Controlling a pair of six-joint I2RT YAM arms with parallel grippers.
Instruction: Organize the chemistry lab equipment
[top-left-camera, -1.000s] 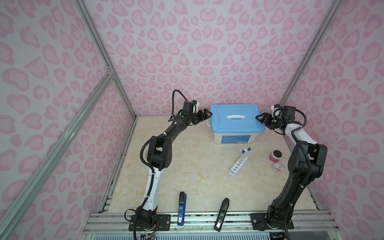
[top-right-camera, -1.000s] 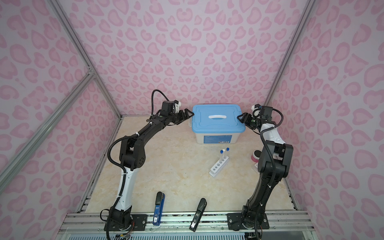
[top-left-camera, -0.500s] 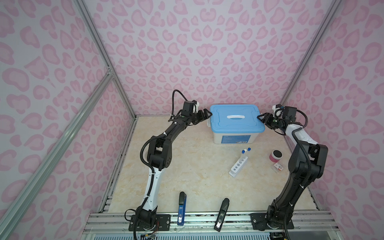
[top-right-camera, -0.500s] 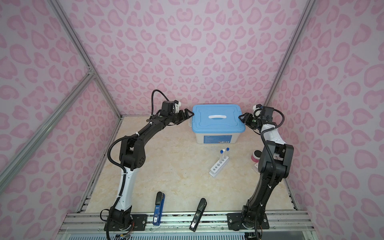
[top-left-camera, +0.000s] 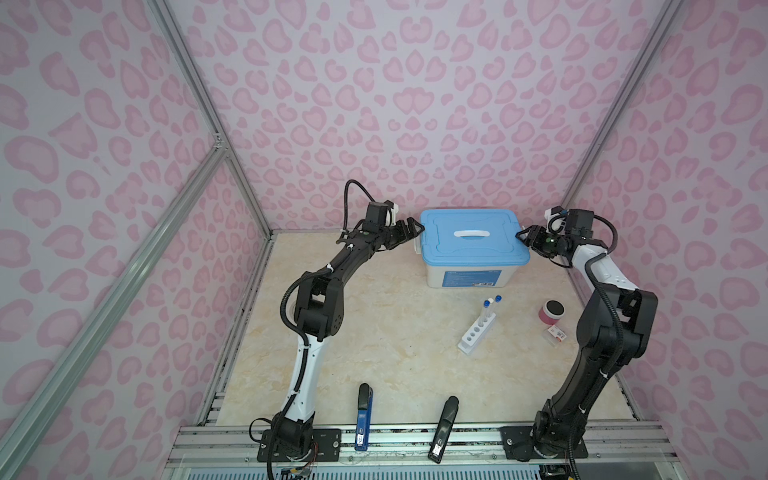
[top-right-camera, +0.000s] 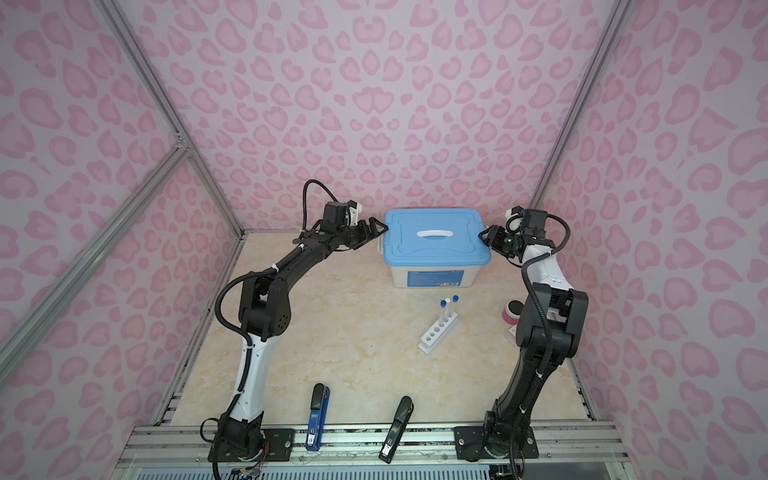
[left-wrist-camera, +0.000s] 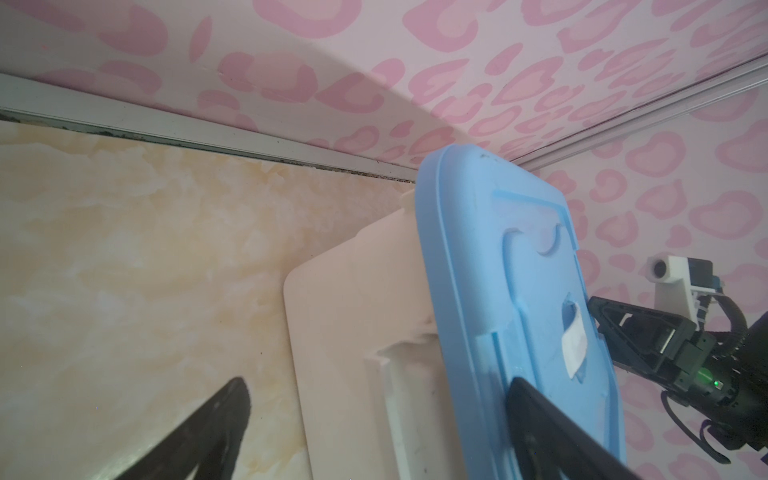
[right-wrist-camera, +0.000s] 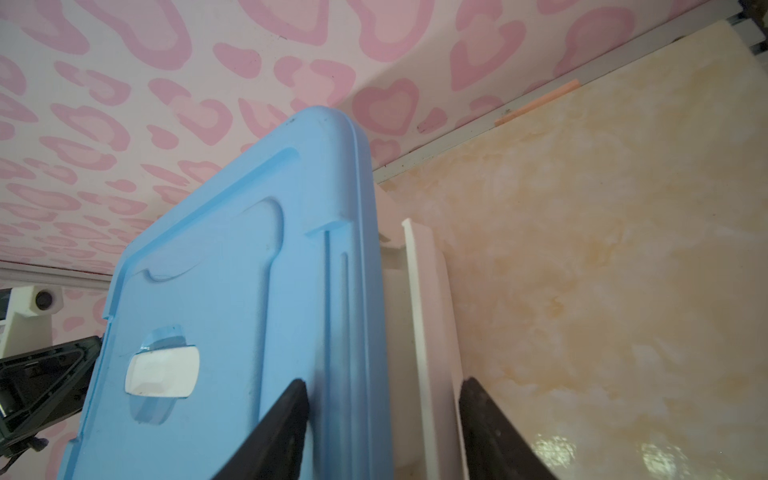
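Left hand (top-left-camera: 414, 233) spread wide at the left edge of the blue lid (top-left-camera: 473, 247), far centre of the worktop (top-left-camera: 374, 332). Right hand (top-left-camera: 523, 237) straddles the lid's right edge and white clip (right-wrist-camera: 428, 332); pinching or not, can't tell. The rack (top-left-camera: 473, 337), tubes (top-left-camera: 485, 312) upright in its far end, stands nearer, right of centre.

- At one o'clock from the middle of my marbled beige table (top-left-camera: 395, 365), a blue-lidded white box (top-left-camera: 457, 253) (top-right-camera: 432, 253) is sitting close to the back wall, with its white handle (top-left-camera: 471, 234) lying flat on the lid.
- At three o'clock, a pink round thing (top-left-camera: 552, 312) with a dark top is standing near the table's edge; I am not making out what it is.
- Just toward five o'clock of it, a small packet (top-left-camera: 556, 335) is lying flat.
- At seven o'clock, a blue stapler-like tool (top-left-camera: 363, 409) (top-right-camera: 318, 415) is lying with its near end over the metal rail (top-left-camera: 407, 436).
- At six o'clock, a black stapler-like tool (top-left-camera: 444, 422) (top-right-camera: 397, 428) is lying likewise, pointing toward one o'clock.
- Pink blotched walls (top-left-camera: 374, 104) are standing around me.
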